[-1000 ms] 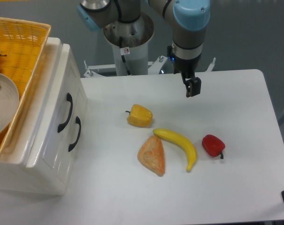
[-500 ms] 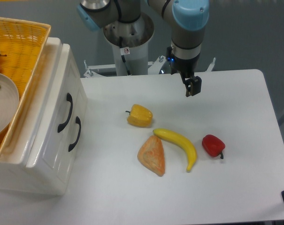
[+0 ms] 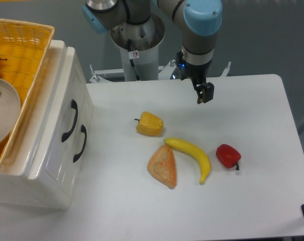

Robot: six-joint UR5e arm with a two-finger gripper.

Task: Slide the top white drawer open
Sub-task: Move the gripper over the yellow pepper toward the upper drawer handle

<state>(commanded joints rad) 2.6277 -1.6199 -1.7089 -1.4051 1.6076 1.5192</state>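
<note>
Glossy white plastic forms the top white drawer (image 3: 61,108), the upper of two in a small white cabinet (image 3: 46,165) at the left edge of the white table (image 3: 252,201). It sits flush and shut in the cabinet's front, its curved black handle (image 3: 70,120) facing right. Just below is the lower white drawer with a matching black handle (image 3: 81,143), also shut.

On top of the cabinet rests a yellow wicker basket (image 3: 23,55) holding a pale round plate (image 3: 2,115); small bits of food show at the picture's left edge, too cropped to name.

Well to the right of the cabinet, a yellow bell pepper (image 3: 149,124), a yellow banana (image 3: 191,155), a tan wedge of bread (image 3: 163,166) and a red bell pepper (image 3: 228,155) lie on the tabletop.

Above the table's far side, well apart from the drawer, the robot's dark two-finger gripper (image 3: 204,94) points down, holding nothing; whether its fingers are parted or closed cannot be told.
</note>
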